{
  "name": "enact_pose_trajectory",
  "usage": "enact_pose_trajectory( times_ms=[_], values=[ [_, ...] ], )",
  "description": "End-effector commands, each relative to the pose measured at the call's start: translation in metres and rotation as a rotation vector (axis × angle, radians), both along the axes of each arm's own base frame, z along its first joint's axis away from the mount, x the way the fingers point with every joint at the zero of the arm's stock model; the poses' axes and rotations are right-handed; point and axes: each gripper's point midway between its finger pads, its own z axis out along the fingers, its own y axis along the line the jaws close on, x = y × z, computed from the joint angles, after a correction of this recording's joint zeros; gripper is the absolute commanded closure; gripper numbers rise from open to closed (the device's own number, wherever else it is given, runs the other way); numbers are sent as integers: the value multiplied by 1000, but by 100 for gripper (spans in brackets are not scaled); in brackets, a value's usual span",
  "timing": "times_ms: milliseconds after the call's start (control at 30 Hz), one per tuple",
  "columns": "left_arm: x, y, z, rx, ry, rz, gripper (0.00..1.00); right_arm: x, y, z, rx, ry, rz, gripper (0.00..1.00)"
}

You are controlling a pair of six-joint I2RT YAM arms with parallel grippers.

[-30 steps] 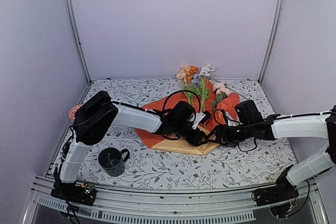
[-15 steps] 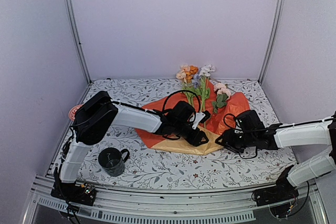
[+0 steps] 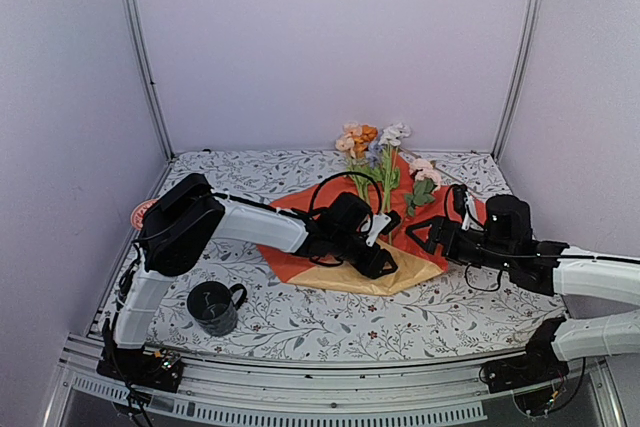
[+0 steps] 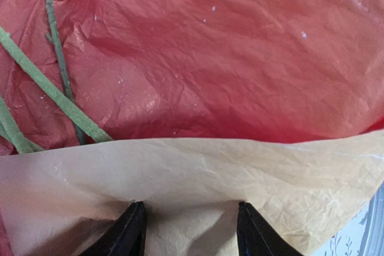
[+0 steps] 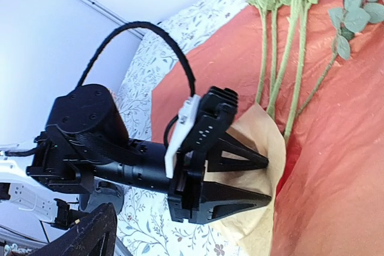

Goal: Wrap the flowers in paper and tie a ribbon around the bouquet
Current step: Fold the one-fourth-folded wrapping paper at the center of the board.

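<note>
A ribbed metal rail (image 3: 300, 392) is seen along the near edge. Behind it the counter (image 3: 300, 325) is covered by a white cloth printed with grey leafy sprigs. A dark mug (image 3: 212, 307) is stood at about 7 o'clock from the counter's middle, its handle turned to 3 o'clock. A round red label (image 3: 143, 213) is stuck at the 9 o'clock edge; its writing is too small to be read.

The paper (image 3: 300, 259) is laid flat at the middle, orange-red face up, its long axis run from 9 to 3 o'clock. Its near corner is folded over, so the mustard face is shown at 6 o'clock. The left tool (image 3: 383, 267) is set on that flap, jaws held apart, the fingertips (image 4: 135, 226) rested on the mustard sheet. The right tool (image 3: 428, 237) is held at the paper's 3 o'clock edge, pointed to 9 o'clock, jaws spread, nothing gripped.

The flowers (image 3: 372, 152) are laid on the paper with the long axis from 6 to 12 o'clock. The cut ends are tucked under the mustard flap and the heads are pointed to 12 o'clock, past the paper's far corner. One pink-headed stem (image 3: 420, 179) is tilted toward 1 o'clock.

The space is closed in by pale lilac wall panels (image 3: 330, 37) framed by metal posts (image 3: 140, 57).
</note>
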Motion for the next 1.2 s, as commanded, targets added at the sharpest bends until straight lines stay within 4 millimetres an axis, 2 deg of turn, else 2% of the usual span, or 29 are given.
enact_pose_trajectory(
  times_ms=[0,100,167,233,300,333,433,533,667,767,867,967,1167],
  values=[
    [5,67,-90,272,114,105,47,0,11,33,65,-156,74,5],
    [5,67,-89,271,115,104,47,5,5,32,49,-153,25,6],
    [4,66,-89,269,114,102,47,4,3,11,15,-87,14,12],
    [5,66,-88,268,111,103,47,2,1,-14,-24,-4,9,21],
    [6,66,-88,268,109,104,47,5,-9,-33,-89,64,-52,36],
    [6,67,-89,272,109,105,47,8,-16,-36,-115,80,-93,45],
    [6,68,-91,277,112,109,47,18,-22,-22,-143,68,-150,72],
    [7,70,-94,281,115,116,47,25,-12,-2,-155,26,-112,87],
    [9,71,-97,283,122,122,47,32,10,12,-175,11,-42,92],
    [9,71,-102,283,137,123,47,34,34,26,-156,-19,20,94],
    [8,71,-104,283,145,122,47,39,58,32,-162,-28,70,95],
    [7,72,-104,273,155,121,47,45,78,25,-190,-18,115,95],
    [8,73,-92,180,184,125,47,56,103,-8,-229,38,177,100]
  ],
)
